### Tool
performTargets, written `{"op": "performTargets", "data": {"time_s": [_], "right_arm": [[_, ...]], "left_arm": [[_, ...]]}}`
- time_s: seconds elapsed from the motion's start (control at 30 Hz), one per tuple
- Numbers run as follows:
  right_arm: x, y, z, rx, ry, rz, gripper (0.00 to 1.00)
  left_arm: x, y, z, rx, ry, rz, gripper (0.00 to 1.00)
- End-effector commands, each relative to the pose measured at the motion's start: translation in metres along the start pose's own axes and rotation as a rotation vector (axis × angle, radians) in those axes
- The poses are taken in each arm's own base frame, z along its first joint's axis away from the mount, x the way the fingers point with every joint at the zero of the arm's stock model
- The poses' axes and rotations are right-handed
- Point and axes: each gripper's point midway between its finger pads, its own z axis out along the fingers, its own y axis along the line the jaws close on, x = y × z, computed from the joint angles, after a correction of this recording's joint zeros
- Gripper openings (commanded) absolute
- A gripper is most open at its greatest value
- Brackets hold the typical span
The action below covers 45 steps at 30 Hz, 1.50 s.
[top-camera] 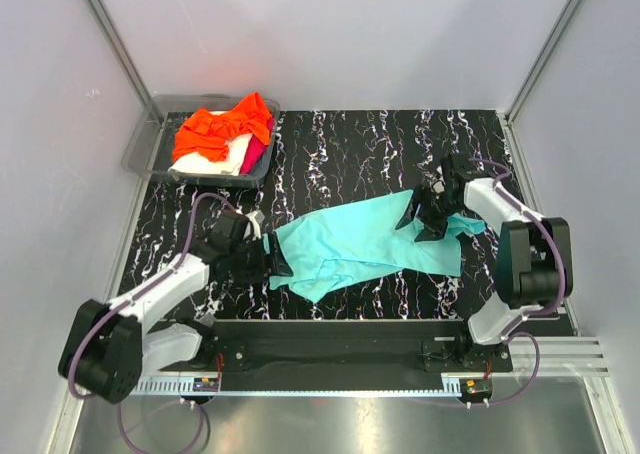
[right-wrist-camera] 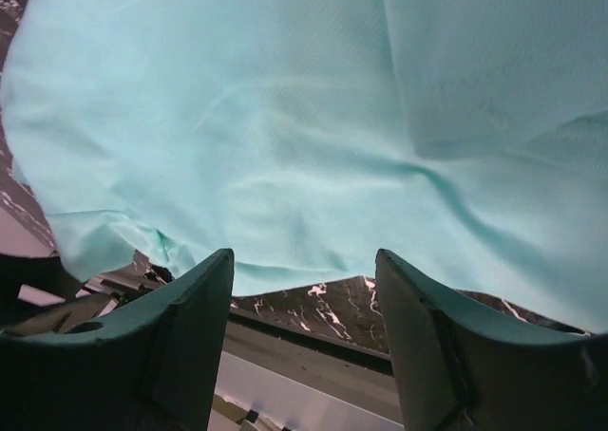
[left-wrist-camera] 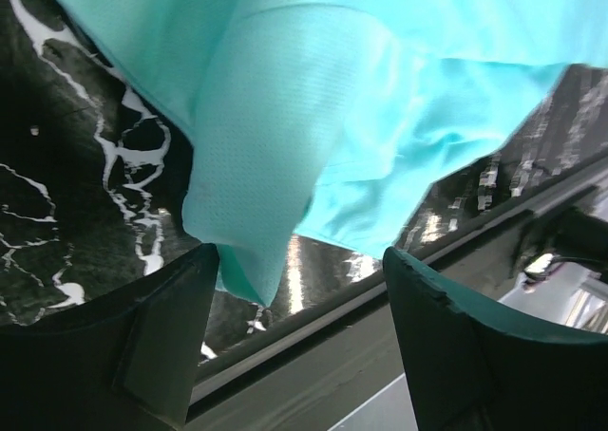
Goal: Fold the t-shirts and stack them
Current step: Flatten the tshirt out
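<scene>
Black marbled bench carries a turquoise-teal cloth t-shirt, seemingly limp and light; left fingers and right fingers gape at its ends; I'd pinch corners.

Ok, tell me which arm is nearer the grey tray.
Left. The left arm reaches the left end of the teal shirt, close to the tray; the right arm is at the shirt's right end, across the table.
</scene>
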Motion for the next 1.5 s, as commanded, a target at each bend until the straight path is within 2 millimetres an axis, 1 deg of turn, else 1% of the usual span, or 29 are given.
{"op": "performTargets", "data": {"time_s": [0.0,0.13,0.17,0.23,0.33,0.37,0.4,0.43,0.47,0.5,0.57,0.6,0.63,0.67,0.7,0.73,0.77,0.8,0.83,0.87,0.9,0.97,1.0,1.07,1.1,1.17,1.27,1.37,1.47], "right_arm": [[0.014,0.007,-0.016,-0.048,-0.004,0.001,0.68],[0.027,0.002,-0.019,-0.048,-0.001,0.004,0.69],[0.028,0.003,-0.022,-0.053,-0.010,-0.002,0.69],[0.034,-0.001,-0.022,-0.049,-0.005,0.007,0.69],[0.037,-0.002,-0.027,-0.050,-0.024,0.010,0.69],[0.038,0.000,-0.030,-0.056,-0.035,0.007,0.69],[0.037,-0.002,-0.031,-0.047,-0.045,0.007,0.68],[0.037,-0.004,-0.032,-0.040,-0.055,0.027,0.69],[0.035,-0.008,-0.035,-0.016,-0.077,0.043,0.68],[0.032,-0.013,-0.038,-0.001,-0.094,0.066,0.68],[0.028,-0.020,-0.045,0.030,-0.129,0.119,0.66],[0.023,-0.035,-0.050,0.079,-0.157,0.167,0.65],[0.020,-0.046,-0.054,0.103,-0.181,0.231,0.61],[0.018,-0.052,-0.060,0.103,-0.215,0.261,0.59],[0.015,-0.061,-0.064,0.111,-0.237,0.305,0.57],[0.011,-0.077,-0.068,0.119,-0.257,0.369,0.55],[0.009,-0.084,-0.073,0.121,-0.272,0.396,0.51],[0.008,-0.090,-0.073,0.125,-0.274,0.414,0.49],[0.009,-0.096,-0.072,0.132,-0.269,0.428,0.48],[0.007,-0.104,-0.073,0.140,-0.271,0.459,0.45],[0.007,-0.108,-0.071,0.151,-0.267,0.470,0.42],[0.009,-0.124,-0.067,0.200,-0.264,0.508,0.42],[0.010,-0.129,-0.065,0.213,-0.262,0.520,0.43],[0.015,-0.136,-0.057,0.226,-0.241,0.542,0.47],[0.015,-0.141,-0.055,0.235,-0.243,0.554,0.48],[0.023,-0.149,-0.048,0.257,-0.221,0.590,0.49],[0.022,-0.153,-0.048,0.273,-0.238,0.624,0.49],[0.027,-0.152,-0.046,0.266,-0.229,0.669,0.49],[0.023,-0.151,-0.042,0.243,-0.246,0.688,0.49]], "left_arm": [[-0.013,0.007,0.008,-0.039,0.006,0.062,0.75],[-0.017,0.015,0.019,-0.070,0.024,0.089,0.75],[-0.020,0.015,0.020,-0.064,0.011,0.101,0.75],[-0.019,0.016,0.023,-0.059,0.011,0.107,0.74],[-0.015,0.012,0.023,-0.030,0.027,0.104,0.65],[-0.013,0.009,0.021,-0.018,0.030,0.078,0.62],[-0.005,0.011,0.021,-0.011,0.044,0.056,0.59],[-0.004,0.007,0.017,0.010,0.026,0.050,0.58],[0.005,0.011,0.016,0.011,0.037,0.023,0.56],[0.008,0.009,0.014,0.023,0.037,0.013,0.51],[0.011,0.005,0.009,0.049,0.023,-0.012,0.45],[0.014,0.004,0.008,0.058,0.026,-0.024,0.40],[0.014,0.002,0.006,0.064,0.024,-0.031,0.27],[0.012,-0.002,0.004,0.075,0.016,-0.038,0.20],[0.010,-0.006,0.002,0.087,0.011,-0.037,0.14],[0.008,-0.009,0.000,0.093,0.009,-0.035,0.00],[0.006,-0.012,-0.002,0.098,0.006,-0.027,0.00],[-0.001,-0.021,-0.005,0.120,-0.003,-0.013,0.00],[-0.005,-0.026,-0.008,0.130,-0.006,-0.004,0.00],[-0.014,-0.035,-0.013,0.151,-0.024,0.022,0.00],[-0.017,-0.042,-0.015,0.168,-0.026,0.034,0.00],[-0.030,-0.055,-0.024,0.188,-0.053,0.073,0.00],[-0.034,-0.059,-0.026,0.196,-0.058,0.084,0.00],[-0.041,-0.067,-0.029,0.212,-0.067,0.112,0.00],[-0.047,-0.074,-0.033,0.227,-0.080,0.130,0.00],[-0.053,-0.078,-0.034,0.230,-0.086,0.158,0.00],[-0.054,-0.079,-0.030,0.238,-0.067,0.172,0.00],[-0.058,-0.085,-0.031,0.257,-0.070,0.201,0.00],[-0.062,-0.088,-0.032,0.264,-0.077,0.216,0.00]]}}
